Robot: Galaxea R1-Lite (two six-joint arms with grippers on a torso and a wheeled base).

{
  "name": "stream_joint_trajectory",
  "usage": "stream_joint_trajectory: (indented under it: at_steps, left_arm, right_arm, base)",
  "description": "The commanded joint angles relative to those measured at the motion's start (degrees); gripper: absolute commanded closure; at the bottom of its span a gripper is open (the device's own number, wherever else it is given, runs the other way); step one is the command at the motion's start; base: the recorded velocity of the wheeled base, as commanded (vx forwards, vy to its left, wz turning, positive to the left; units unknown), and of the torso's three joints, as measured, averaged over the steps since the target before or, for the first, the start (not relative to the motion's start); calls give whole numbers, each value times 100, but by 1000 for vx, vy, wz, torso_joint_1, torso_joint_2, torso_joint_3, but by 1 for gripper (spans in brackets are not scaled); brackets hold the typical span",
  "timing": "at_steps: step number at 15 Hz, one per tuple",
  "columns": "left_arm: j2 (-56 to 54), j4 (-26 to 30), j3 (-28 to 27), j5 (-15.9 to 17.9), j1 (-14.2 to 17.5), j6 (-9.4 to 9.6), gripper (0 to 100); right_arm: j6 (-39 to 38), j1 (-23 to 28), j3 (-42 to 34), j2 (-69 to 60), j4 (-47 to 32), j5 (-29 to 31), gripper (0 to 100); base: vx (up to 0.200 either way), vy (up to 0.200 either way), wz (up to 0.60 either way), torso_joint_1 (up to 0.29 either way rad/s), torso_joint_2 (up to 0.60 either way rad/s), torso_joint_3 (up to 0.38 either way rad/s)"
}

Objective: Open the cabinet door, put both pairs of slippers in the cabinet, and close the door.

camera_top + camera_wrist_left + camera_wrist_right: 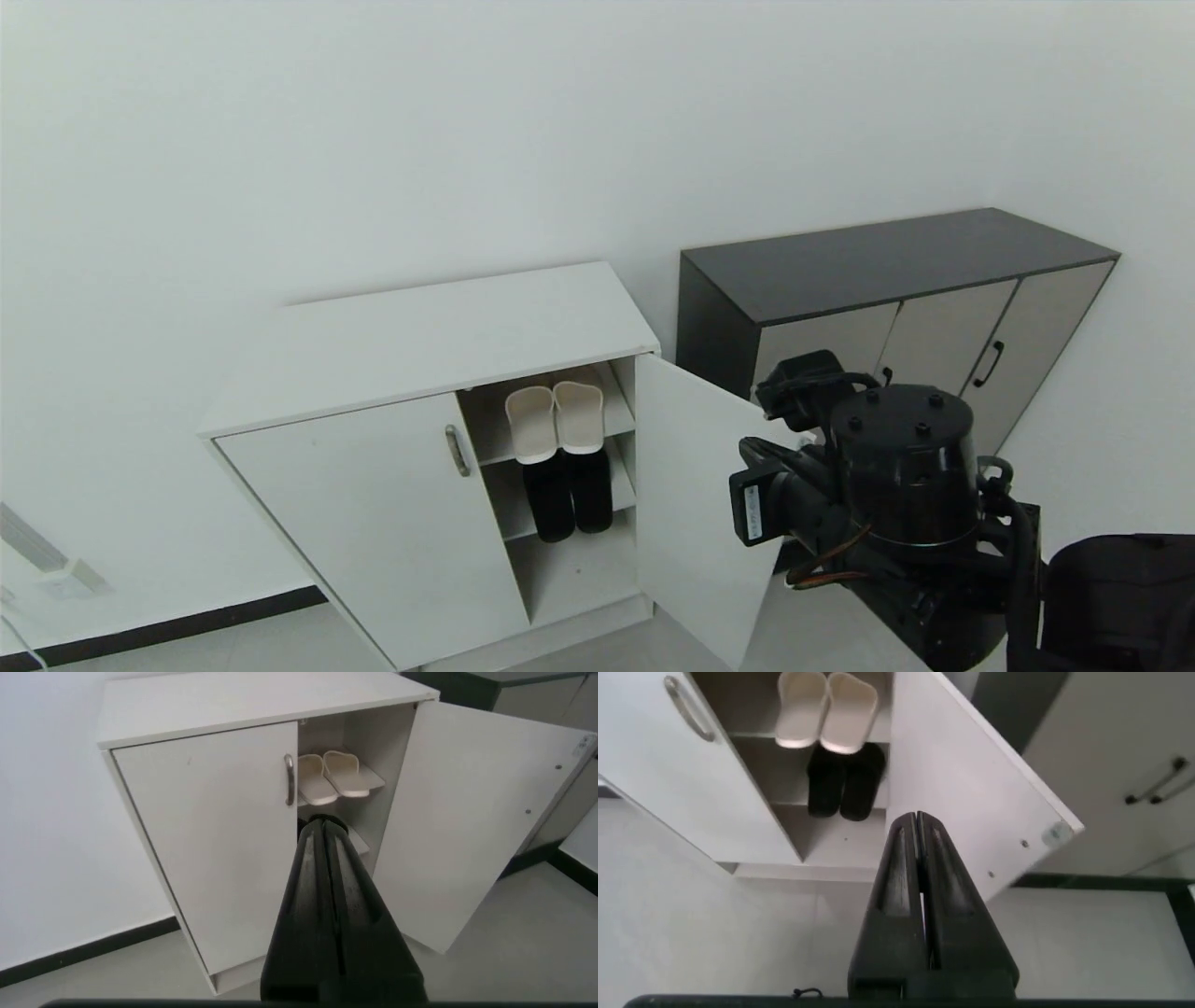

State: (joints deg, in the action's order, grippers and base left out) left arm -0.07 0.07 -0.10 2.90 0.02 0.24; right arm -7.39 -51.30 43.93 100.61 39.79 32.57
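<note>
- Plain white wall (373,140) stands behind a low white cabinet (439,336) on a pale grey floor (280,644). A dark cabinet (887,261) sits just beside it, on your right.
- You see the white cabinet's right door (695,504) swung wide open and its left door (373,523) closed.
- Inside, the white slippers (555,422) lie on the upper shelf, with the black slippers (569,495) on the shelf below.
- Your left gripper (322,821) faces the opening, fingers pressed together and empty.
- Your right gripper (918,817) hangs near the open door, fingers together and empty. Whether it touches the panel is hard to judge.
- Both pairs look stowed, so only closing remains.
- You likely need a gripper behind the door's outer face, pushing it towards the cabinet front.
</note>
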Motion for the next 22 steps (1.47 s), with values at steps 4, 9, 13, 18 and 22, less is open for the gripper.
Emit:
stream_joint_trajectory:
  at_steps: [4,9,13,18,22]
  left_arm:
    - [7,1,1,0,-2,2,100]
    - [7,1,1,0,6,2,100]
    - [7,1,1,0,-2,2,100]
    - [7,1,1,0,6,2,100]
    - [7,1,1,9,-2,2,100]
  right_arm:
    - [124,507,107,126,143,-111,100]
    - [88,1394,440,161,-209,-638,100]
    - [36,1957,687,688,-182,-840,100]
    - [-149,2344,1399,1506,-173,-1209,100]
    - [-228,2493,1592,1787,-173,-1376,100]
  base:
    - [0,0,0,0,0,0]
    - [0,0,0,0,0,0]
    - [0,0,0,0,0,0]
    - [0,0,0,0,0,0]
    - [0,0,0,0,0,0]
